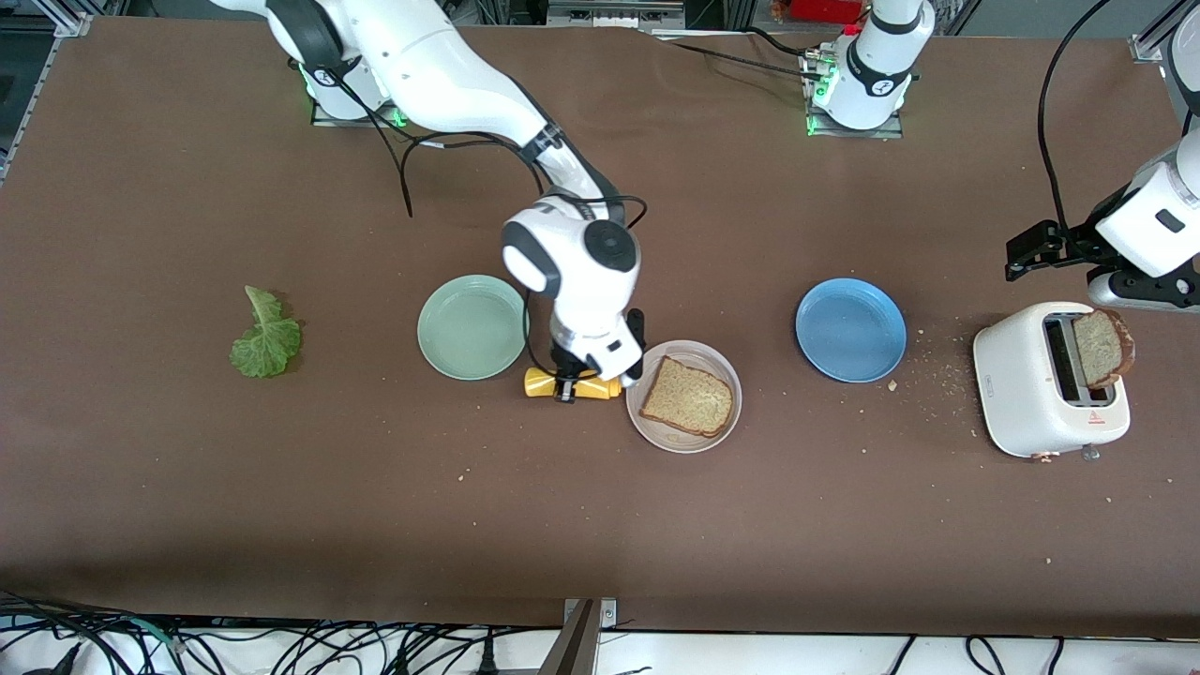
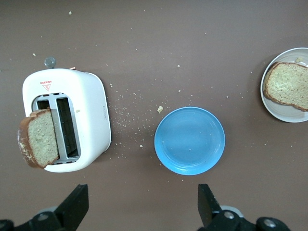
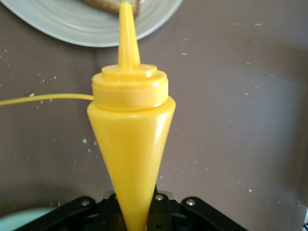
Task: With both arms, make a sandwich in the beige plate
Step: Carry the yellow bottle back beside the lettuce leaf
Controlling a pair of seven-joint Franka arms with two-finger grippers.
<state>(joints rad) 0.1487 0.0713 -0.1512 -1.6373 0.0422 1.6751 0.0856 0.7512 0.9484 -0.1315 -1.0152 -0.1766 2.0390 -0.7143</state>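
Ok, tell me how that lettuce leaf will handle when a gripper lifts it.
The lettuce leaf looks thin and crinkled, so it will probably droop and fold. It lies flat on the table, so getting fingers under it may be hard. Likely very light and easily torn.

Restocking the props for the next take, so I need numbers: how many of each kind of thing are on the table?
Plates: 3 – beige plate, mint-green plate, blue plate
Bread slices: 2 – one on the beige plate, one in the toaster
Lettuce leaf: 1
Yellow squeeze bottle: 1
Toaster: 1
Total: 8
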